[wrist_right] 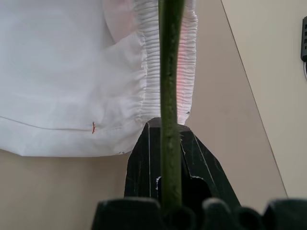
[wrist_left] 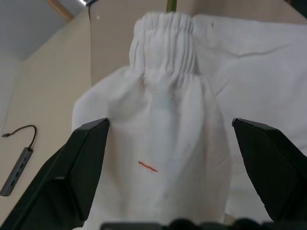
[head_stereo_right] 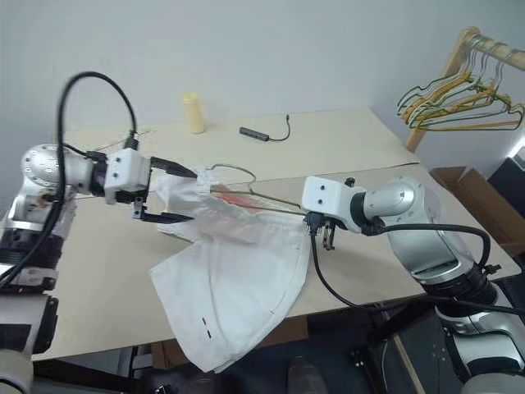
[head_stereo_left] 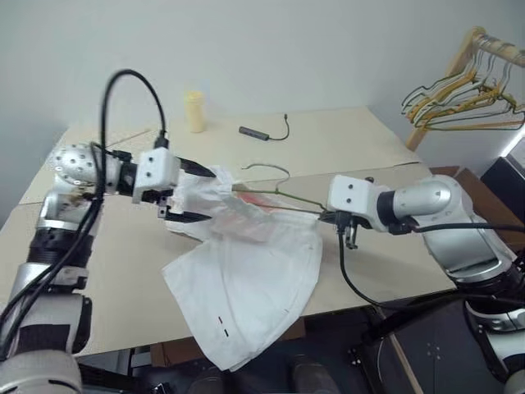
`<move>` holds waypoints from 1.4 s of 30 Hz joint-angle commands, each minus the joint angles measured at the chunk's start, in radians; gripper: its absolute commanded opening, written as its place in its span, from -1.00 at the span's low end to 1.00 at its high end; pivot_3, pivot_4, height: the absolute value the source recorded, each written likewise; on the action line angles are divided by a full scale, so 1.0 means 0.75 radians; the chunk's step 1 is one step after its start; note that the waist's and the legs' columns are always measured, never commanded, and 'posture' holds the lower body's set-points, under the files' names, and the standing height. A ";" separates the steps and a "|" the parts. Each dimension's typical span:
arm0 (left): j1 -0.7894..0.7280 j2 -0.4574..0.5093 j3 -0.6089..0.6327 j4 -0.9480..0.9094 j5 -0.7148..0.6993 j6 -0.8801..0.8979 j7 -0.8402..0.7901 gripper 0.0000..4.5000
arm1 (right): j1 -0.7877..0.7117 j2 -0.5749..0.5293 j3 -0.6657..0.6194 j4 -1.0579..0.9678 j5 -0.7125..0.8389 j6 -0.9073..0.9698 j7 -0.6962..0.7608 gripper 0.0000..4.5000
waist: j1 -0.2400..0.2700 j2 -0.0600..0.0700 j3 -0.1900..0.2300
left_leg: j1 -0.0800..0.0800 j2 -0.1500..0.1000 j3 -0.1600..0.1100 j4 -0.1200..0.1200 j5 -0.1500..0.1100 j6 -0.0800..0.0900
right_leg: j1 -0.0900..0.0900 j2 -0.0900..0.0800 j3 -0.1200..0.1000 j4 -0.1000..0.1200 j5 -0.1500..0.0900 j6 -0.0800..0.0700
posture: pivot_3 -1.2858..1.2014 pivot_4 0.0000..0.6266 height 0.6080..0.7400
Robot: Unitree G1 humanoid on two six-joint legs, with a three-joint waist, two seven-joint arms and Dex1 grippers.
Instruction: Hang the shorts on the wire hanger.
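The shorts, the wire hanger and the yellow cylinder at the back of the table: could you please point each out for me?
shorts (head_stereo_left: 246, 279), left eye view, on the flat white cloth of a leg.
wire hanger (head_stereo_left: 267, 167), left eye view, on the hook.
yellow cylinder (head_stereo_right: 194, 113), right eye view, on its side wall.

Shorts (head_stereo_right: 238, 283) lie bunched on the tan table (head_stereo_right: 107, 279), lower part hanging over the near edge, small dark mark near the hem. Waist end is gathered up, pinkish, threaded on the wire hanger (head_stereo_right: 254, 190), whose hook curls above the cloth. Left gripper (head_stereo_right: 182, 195) has fingers spread wide around the bunched waist end. Right gripper (head_stereo_right: 308, 215) is clamped on the hanger's wire end beside the shorts. Yellow cylinder (head_stereo_right: 194, 112) and a dark adapter with cable (head_stereo_right: 256, 133) sit at the far side. Bunched hangers (head_stereo_right: 459, 103) hang on a wooden rack (head_stereo_right: 447, 74), far right.
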 commanded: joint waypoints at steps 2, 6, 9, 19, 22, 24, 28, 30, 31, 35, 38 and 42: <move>-0.086 -0.039 -0.055 0.121 0.109 -0.125 0.030 0.90 | -0.072 -0.011 -0.005 -0.062 0.034 0.068 0.024 -1.00 | -0.020 0.000 0.000 | 0.000 0.000 0.000 0.000 0.000 0.000 | 0.000 0.000 0.001 0.000 0.000 0.000 | -0.10 -1.00 1.00; -0.107 -0.082 -0.074 0.178 0.125 -0.175 0.018 0.43 | -0.126 -0.005 0.003 -0.077 0.083 0.168 0.052 -1.00 | -0.045 0.000 0.000 | 0.000 0.000 -0.001 0.000 0.000 0.000 | 0.000 0.000 0.001 0.000 0.000 0.001 | -0.11 -1.00 1.00; -0.111 -0.096 -0.072 0.192 0.125 -0.179 0.019 -0.05 | -0.163 -0.004 -0.002 -0.083 0.130 0.222 0.062 -1.00 | -0.067 0.000 0.000 | 0.000 0.000 -0.002 0.000 0.000 0.000 | 0.000 0.000 0.001 0.001 0.001 0.001 | -0.12 -1.00 1.00; -0.118 -0.108 -0.059 0.221 0.109 -0.165 0.026 -0.98 | -0.190 0.012 -0.045 -0.089 0.246 0.214 0.064 -1.00 | -0.094 0.000 0.000 | 0.000 -0.001 -0.014 0.000 0.000 0.000 | 0.000 -0.001 0.001 0.001 0.001 0.003 | -0.12 -1.00 1.00; -0.107 -0.110 -0.041 0.209 0.092 -0.143 0.038 -1.00 | -0.183 0.008 -0.058 -0.080 0.260 0.174 0.057 -0.72 | -0.102 0.000 0.000 | 0.000 -0.001 -0.014 0.000 0.000 0.000 | 0.000 -0.001 0.001 0.002 0.001 0.003 | -0.12 -1.00 1.00; -0.095 -0.106 -0.028 0.195 0.073 -0.117 0.030 -1.00 | -0.181 -0.002 -0.071 -0.058 0.268 0.176 0.050 -0.44 | -0.104 0.000 0.000 | 0.000 -0.001 -0.015 0.000 0.000 0.000 | 0.000 -0.001 0.001 0.002 0.001 0.003 | -0.12 -1.00 1.00; -0.057 -0.077 -0.002 0.174 0.055 -0.066 0.044 -1.00 | -0.139 -0.063 -0.148 0.033 0.268 0.141 0.011 0.14 | -0.105 0.000 0.000 | 0.000 -0.001 -0.015 0.001 0.000 0.000 | 0.000 -0.002 0.001 0.002 0.002 0.003 | -0.12 -1.00 1.00; -0.026 -0.056 0.022 0.145 0.040 -0.022 0.048 -1.00 | -0.096 -0.081 -0.219 0.066 0.278 0.144 -0.028 0.47 | -0.105 0.000 0.000 | 0.000 -0.001 -0.015 0.000 0.000 0.000 | 0.000 -0.002 0.001 0.002 0.002 0.003 | -0.12 -1.00 1.00; -0.013 -0.047 0.031 0.129 0.034 -0.004 0.052 -1.00 | -0.077 -0.083 -0.248 0.073 0.287 0.145 -0.045 0.64 | -0.106 0.000 0.000 | 0.000 -0.001 -0.015 0.000 0.000 0.000 | 0.000 -0.002 0.001 0.002 0.002 0.003 | -0.12 -1.00 1.00; 0.061 0.004 0.084 0.072 -0.008 0.084 0.063 -1.00 | 0.054 -0.037 -0.475 0.097 0.352 0.167 -0.177 0.99 | -0.106 0.000 0.000 | 0.000 -0.001 -0.016 0.000 0.000 0.000 | 0.000 -0.001 0.002 0.003 0.002 0.003 | -0.11 -0.98 1.00; 0.099 0.025 0.112 0.042 -0.019 0.137 0.084 -1.00 | 0.205 0.015 -0.612 0.123 0.414 0.169 -0.243 0.99 | -0.103 -0.001 -0.001 | 0.001 -0.001 -0.017 0.000 0.000 0.000 | 0.002 -0.001 0.002 0.003 0.002 0.003 | -0.11 -0.94 1.00; 0.122 0.034 0.119 0.016 -0.012 0.156 0.120 -1.00 | 0.326 0.118 -0.643 0.118 0.521 0.249 -0.285 0.99 | -0.100 -0.002 -0.001 | 0.001 -0.001 -0.017 0.000 0.000 0.001 | 0.003 -0.002 0.002 0.002 0.002 0.004 | -0.11 -0.93 1.00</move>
